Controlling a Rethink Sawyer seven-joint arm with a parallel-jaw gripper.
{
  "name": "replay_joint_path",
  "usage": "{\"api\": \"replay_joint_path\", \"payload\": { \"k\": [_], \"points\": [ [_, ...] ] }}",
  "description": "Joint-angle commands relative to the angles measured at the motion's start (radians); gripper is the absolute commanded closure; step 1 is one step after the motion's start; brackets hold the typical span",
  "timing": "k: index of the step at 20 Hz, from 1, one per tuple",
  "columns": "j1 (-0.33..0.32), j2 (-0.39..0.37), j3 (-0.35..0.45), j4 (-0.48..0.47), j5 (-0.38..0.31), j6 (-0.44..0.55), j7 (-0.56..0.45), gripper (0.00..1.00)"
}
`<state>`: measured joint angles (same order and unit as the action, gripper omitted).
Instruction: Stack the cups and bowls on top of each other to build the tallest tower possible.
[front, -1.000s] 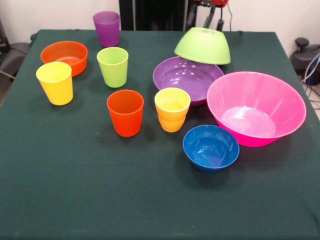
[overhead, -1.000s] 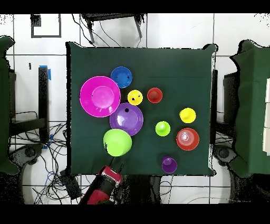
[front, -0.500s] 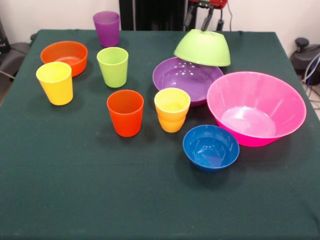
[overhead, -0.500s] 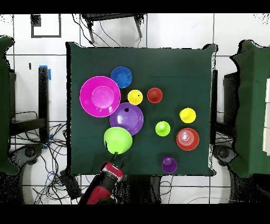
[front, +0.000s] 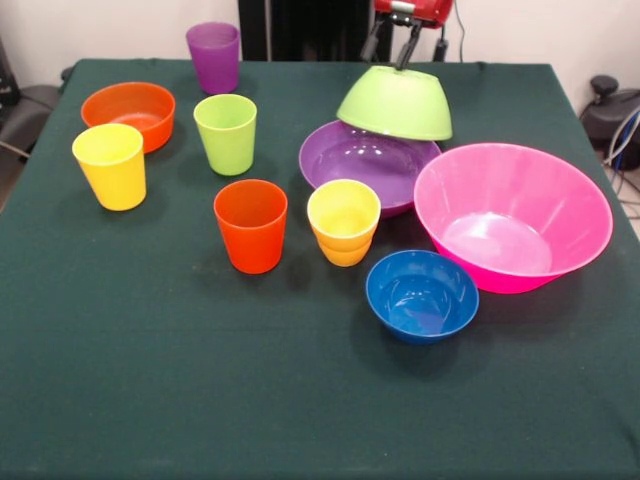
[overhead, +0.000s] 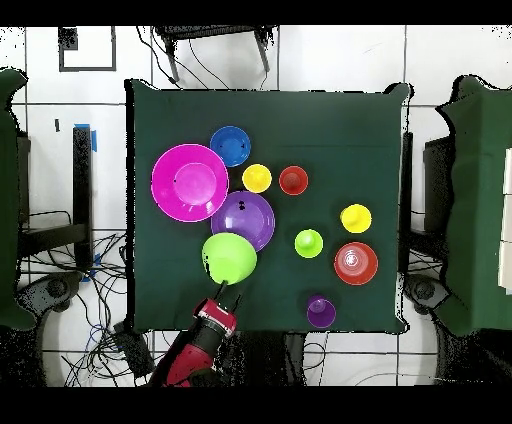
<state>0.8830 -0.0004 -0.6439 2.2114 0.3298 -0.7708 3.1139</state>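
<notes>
A lime green bowl (front: 395, 105) (overhead: 229, 257) hangs upside down and tilted over the far rim of the purple bowl (front: 350, 165) (overhead: 250, 215). My gripper (front: 400, 58) (overhead: 225, 292) is open, with one finger against its upturned base. A big pink bowl (front: 512, 215), a blue bowl (front: 421, 295) and an orange bowl (front: 128, 110) stand upright on the table. The cups stand apart: purple (front: 213, 57), lime green (front: 226, 133), yellow (front: 110, 165), orange-red (front: 250, 225). A yellow-orange cup (front: 343, 220) touches the purple bowl's near side.
A dark green cloth (front: 150, 380) covers the table. In the overhead view the red arm (overhead: 190, 355) crosses the table's edge, and cables (overhead: 100, 320) lie on the tiled floor beside it.
My gripper has pushed the lime green bowl further over the purple bowl. The purple bowl and the yellow-orange cup have shifted slightly away from it.
</notes>
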Motion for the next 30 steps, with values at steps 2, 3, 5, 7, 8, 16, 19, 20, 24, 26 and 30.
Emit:
{"api": "replay_joint_path", "payload": {
  "k": [2,3,5,7,8,16,19,20,24,26,30],
  "points": [
    [0.013,0.043,0.114,-0.178,0.040,0.017,-0.037,0.00],
    [0.010,0.037,0.113,-0.174,0.031,0.019,-0.038,0.00],
    [0.008,0.024,0.110,-0.167,0.019,0.025,-0.038,0.00],
    [0.006,0.009,0.109,-0.160,0.004,0.034,-0.040,0.00],
    [0.005,-0.004,0.110,-0.153,-0.007,0.043,-0.041,0.00],
    [0.013,-0.109,0.102,-0.086,-0.073,0.090,-0.045,0.00],
    [0.023,-0.136,0.101,-0.061,-0.081,0.099,-0.042,0.00],
    [0.024,-0.141,0.101,-0.054,-0.087,0.098,-0.041,0.00],
    [0.036,-0.112,0.125,-0.056,-0.059,0.080,-0.027,0.00],
    [0.042,-0.085,0.146,-0.062,-0.038,0.059,-0.009,0.00],
    [0.058,-0.021,0.181,-0.080,0.005,0.010,0.028,0.00]
  ]
}}
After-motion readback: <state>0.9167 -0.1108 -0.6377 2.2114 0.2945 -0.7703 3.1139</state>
